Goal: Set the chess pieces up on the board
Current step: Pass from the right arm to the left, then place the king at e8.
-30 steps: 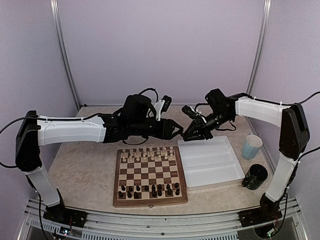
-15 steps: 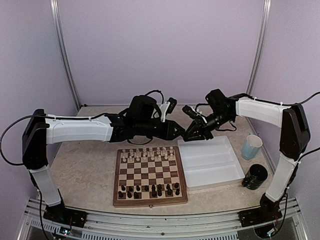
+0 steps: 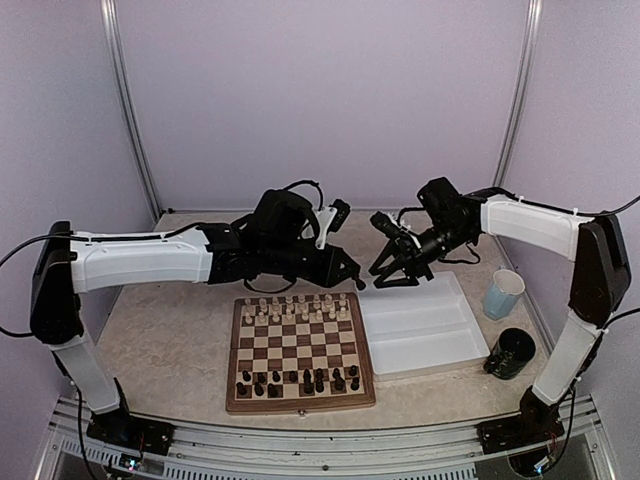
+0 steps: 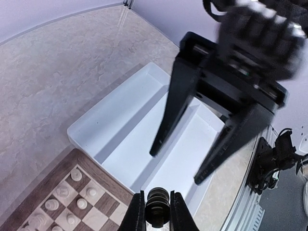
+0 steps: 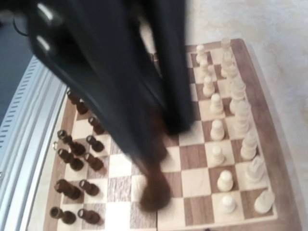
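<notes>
Dark brown-black turned chess pieces [image 3: 307, 382] crowded the near rows of the square checkered wooden board [image 3: 300, 403], so the left gripper [image 4: 157, 216], clamped on one more dark piece [image 4: 158, 199] above the far right corner, needed to draw back and lower it upright into a gap. Beyond, the right gripper [image 4: 175, 167] hung with jaws spread and empty above the white rectangular plastic tray [image 4: 96, 130], blocking forward travel.

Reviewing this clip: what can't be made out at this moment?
- Left wrist: the dark turned chess piece in the left gripper shows whole just above the bottom edge, but its type is unclear.
- Right wrist: the left gripper's blurred fingers cover middle squares of the checkered wooden board.
- Top external: the held piece is too small to identify.
</notes>
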`<state>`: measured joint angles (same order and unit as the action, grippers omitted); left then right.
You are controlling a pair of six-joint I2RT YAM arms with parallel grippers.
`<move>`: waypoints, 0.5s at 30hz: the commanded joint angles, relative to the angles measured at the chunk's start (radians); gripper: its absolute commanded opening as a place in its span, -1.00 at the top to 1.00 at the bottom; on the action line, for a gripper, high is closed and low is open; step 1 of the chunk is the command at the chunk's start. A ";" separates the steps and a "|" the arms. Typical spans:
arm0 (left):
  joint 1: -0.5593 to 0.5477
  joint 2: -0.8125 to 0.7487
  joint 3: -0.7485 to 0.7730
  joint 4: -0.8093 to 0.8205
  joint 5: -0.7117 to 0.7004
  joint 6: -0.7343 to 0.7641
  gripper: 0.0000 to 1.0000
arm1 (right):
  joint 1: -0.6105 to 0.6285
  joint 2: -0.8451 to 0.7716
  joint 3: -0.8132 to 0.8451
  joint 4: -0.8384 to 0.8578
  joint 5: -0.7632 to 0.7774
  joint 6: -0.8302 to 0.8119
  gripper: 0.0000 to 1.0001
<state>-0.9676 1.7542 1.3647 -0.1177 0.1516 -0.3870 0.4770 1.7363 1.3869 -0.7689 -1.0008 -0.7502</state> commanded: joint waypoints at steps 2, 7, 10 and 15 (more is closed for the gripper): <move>-0.079 -0.173 -0.082 -0.182 -0.148 0.050 0.92 | -0.041 0.001 -0.044 -0.012 0.010 0.001 0.07; -0.166 -0.297 -0.220 -0.276 -0.236 0.030 0.91 | -0.050 0.016 -0.031 0.004 0.064 0.007 0.03; -0.220 -0.346 -0.278 -0.324 -0.296 0.010 0.92 | -0.051 0.044 -0.009 -0.001 0.079 0.013 -0.07; -0.274 -0.381 -0.370 -0.323 -0.304 -0.024 0.92 | -0.050 0.079 0.019 -0.035 0.073 0.005 -0.24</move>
<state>-1.2098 1.3994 1.0481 -0.3958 -0.0990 -0.3782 0.4313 1.7878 1.3708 -0.7715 -0.9340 -0.7410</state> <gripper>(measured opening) 0.115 0.613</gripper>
